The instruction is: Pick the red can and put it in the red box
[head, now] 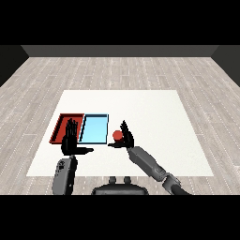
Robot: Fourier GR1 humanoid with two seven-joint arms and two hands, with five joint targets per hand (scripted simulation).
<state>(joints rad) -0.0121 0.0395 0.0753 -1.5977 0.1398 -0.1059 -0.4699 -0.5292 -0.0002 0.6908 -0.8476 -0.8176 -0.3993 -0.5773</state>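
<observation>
Can, small, round and plain red (pixel 117 135), showing mostly its top, sits inside the curl of the black right hand (pixel 125 139), thumb on one side and fingers on the other. It is over the white table (pixel 154 117), toward the near edge, just right of the light blue tray (pixel 95 117). Flat red tray (pixel 61 123) lies against the blue one's left side. Left hand (pixel 70 140) hovers with fingers straight over the red tray's near edge, holding nothing.
</observation>
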